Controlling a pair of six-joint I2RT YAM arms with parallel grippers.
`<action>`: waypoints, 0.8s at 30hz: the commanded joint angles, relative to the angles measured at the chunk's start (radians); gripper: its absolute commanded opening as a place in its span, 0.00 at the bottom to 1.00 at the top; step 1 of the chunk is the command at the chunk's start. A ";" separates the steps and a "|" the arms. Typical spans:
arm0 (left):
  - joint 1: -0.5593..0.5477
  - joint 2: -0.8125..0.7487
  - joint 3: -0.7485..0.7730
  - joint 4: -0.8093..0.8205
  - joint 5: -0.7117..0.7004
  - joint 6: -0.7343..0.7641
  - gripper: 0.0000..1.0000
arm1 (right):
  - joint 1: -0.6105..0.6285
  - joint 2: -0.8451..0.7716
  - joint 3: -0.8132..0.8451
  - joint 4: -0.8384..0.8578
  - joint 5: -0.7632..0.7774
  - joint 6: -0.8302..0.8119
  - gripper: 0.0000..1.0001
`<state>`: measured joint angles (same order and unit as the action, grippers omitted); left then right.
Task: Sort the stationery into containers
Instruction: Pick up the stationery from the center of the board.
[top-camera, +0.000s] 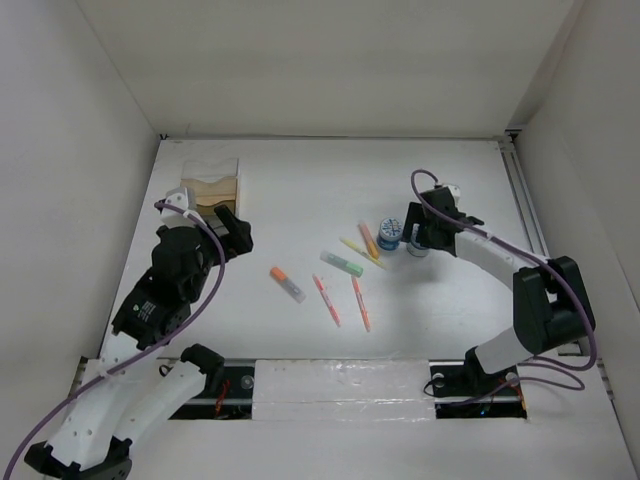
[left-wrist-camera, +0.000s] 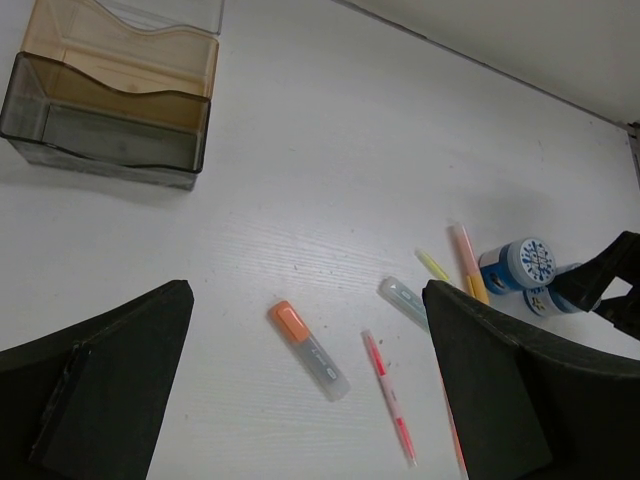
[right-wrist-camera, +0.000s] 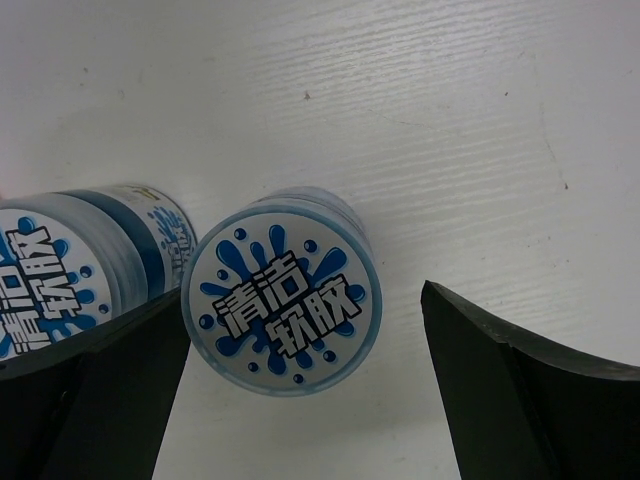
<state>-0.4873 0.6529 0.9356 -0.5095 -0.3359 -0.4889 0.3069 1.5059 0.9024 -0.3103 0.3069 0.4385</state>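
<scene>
Matte white tabletop (top-camera: 300, 190) with a faint grain, boxed in on three sides by plain white walls (top-camera: 330, 60). Metal rail (top-camera: 525, 200) along the right edge.

At the far left, a stepped organiser tray (left-wrist-camera: 110, 110): glossy and see-through, with a smoky brown front tier, amber behind it, paler at the back, and wavy top edges.

Mid-table, loosely scattered and well apart from the tray: a stubby orange-capped highlighter (top-camera: 286, 283), a light green highlighter (top-camera: 342, 264), two thin pink-red pens (top-camera: 327, 300), a pale yellow pen (top-camera: 352, 246) and an orange pen (top-camera: 369, 240).

Just right of these, two squat blue-and-white cylinders (right-wrist-camera: 282, 305) with splash-printed lids, standing side by side.

Left gripper (left-wrist-camera: 308, 295) spread wide above bare table, holding nothing. Right gripper (right-wrist-camera: 305, 295) also spread wide, straddling one cylinder; contact cannot be told.
</scene>
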 joint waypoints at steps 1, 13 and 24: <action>0.003 0.010 -0.009 0.040 0.008 0.015 1.00 | -0.006 0.007 0.049 0.045 -0.011 -0.015 1.00; 0.003 0.019 -0.009 0.049 0.008 0.015 1.00 | -0.006 0.039 0.058 0.045 0.009 -0.024 0.73; 0.003 0.019 -0.009 0.049 0.008 0.015 1.00 | -0.006 0.057 0.069 0.036 0.018 -0.024 0.28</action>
<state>-0.4873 0.6712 0.9291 -0.4976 -0.3313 -0.4866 0.3069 1.5585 0.9394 -0.3046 0.3096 0.4213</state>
